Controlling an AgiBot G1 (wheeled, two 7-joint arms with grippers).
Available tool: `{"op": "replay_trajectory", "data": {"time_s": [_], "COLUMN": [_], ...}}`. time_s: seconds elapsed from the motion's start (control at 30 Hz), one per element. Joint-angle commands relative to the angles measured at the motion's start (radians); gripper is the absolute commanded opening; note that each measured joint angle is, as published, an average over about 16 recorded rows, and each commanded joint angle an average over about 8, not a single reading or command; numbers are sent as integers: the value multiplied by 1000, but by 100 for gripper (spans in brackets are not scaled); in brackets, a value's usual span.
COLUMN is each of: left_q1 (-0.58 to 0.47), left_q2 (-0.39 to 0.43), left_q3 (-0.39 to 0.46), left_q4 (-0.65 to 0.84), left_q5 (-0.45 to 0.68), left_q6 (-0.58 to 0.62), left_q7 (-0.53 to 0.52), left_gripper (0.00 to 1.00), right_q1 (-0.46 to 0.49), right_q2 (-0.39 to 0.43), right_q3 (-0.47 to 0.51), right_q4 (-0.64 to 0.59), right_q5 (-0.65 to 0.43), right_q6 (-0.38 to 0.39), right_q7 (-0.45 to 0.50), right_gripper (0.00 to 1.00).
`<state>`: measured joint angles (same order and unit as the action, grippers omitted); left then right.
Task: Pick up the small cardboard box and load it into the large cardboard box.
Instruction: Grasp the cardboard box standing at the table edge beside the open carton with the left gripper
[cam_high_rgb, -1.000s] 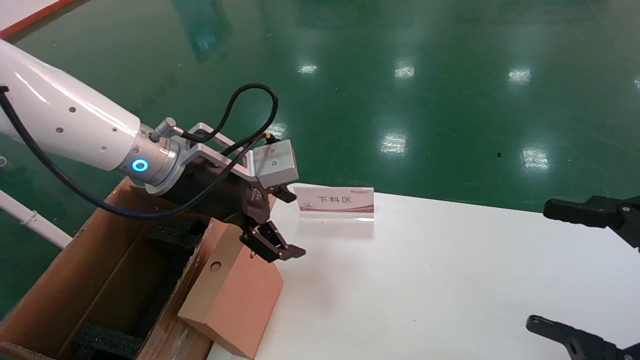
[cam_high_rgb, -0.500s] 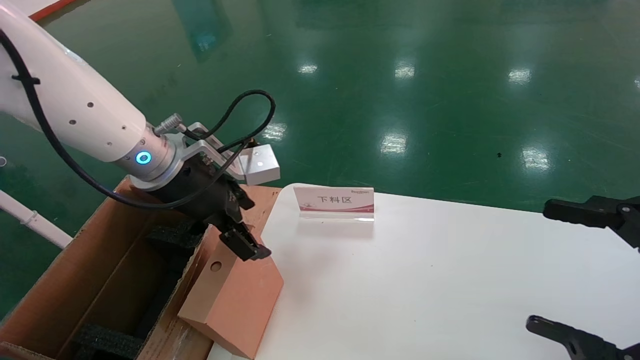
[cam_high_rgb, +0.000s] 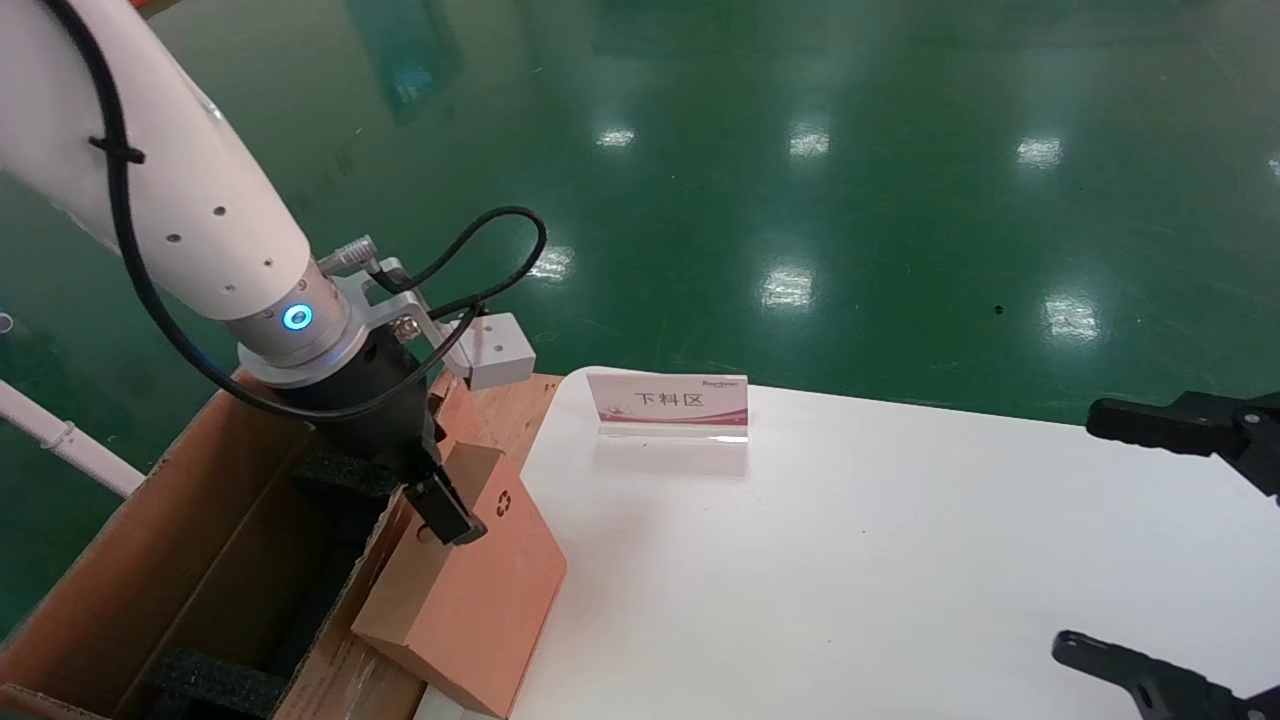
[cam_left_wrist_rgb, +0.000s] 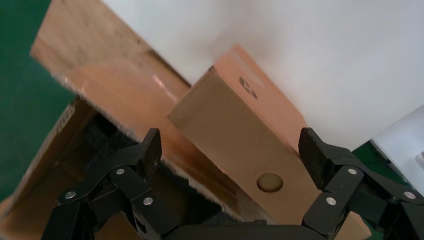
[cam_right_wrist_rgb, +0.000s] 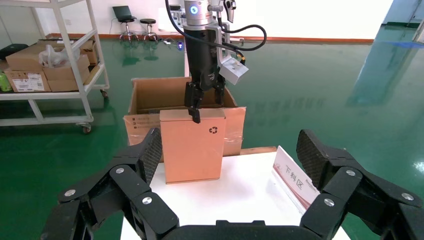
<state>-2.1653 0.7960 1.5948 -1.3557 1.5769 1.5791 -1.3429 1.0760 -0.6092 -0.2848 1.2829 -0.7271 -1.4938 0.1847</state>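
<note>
Glossy white left arm (cam_high_rgb: 150, 180) with looping black cable, glowing blue ring, silver collar, black left pincer (cam_high_rgb: 440, 505)

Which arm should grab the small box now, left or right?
Left. The left gripper hangs open right over the small box, which stands at the table edge beside the carton. The right gripper is open too, but far across the table.

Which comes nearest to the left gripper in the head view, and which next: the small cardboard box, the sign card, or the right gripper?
1. The small cardboard box, directly beneath the left gripper, at the table's left edge.
2. The sign card, at the table's back edge.
3. The right gripper, across the table at the far right.
</note>
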Motion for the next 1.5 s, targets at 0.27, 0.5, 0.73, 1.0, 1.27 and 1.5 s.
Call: {"op": "replay_trajectory", "data": {"time_s": [0.27,0.5,0.73,1.0,1.27,1.5], "left_q1": [-80,-100,-99,-82,-82,-83], "left_q2": [54,80,87,70,57,60], "left_q3": [172,247,276,281,280,279], "left_q4": [1,0,-2,-4,-3,6], "left_q5": [-58,-85,-79,-60,-74,-79], "left_q6": [-12,-30,-72,-127,-137,-137], "left_q7": [-86,-123,-140,-149,-143,-140], "left_gripper": [100,100,100,100,100,100], "right_q1": [0,0,0,0,0,0], "right_q2": [0,0,1,1,1,1], "right_q3": [-1,-1,-2,-2,-2,-2], "right_q4": [0,0,0,0,0,0], "right_q5": [0,1,1,1,2,2], "right_q6": [0,0,1,1,1,1], "right_q7": [0,-1,-1,-1,-1,-1], "right_gripper": [100,100,100,100,100,100]}}
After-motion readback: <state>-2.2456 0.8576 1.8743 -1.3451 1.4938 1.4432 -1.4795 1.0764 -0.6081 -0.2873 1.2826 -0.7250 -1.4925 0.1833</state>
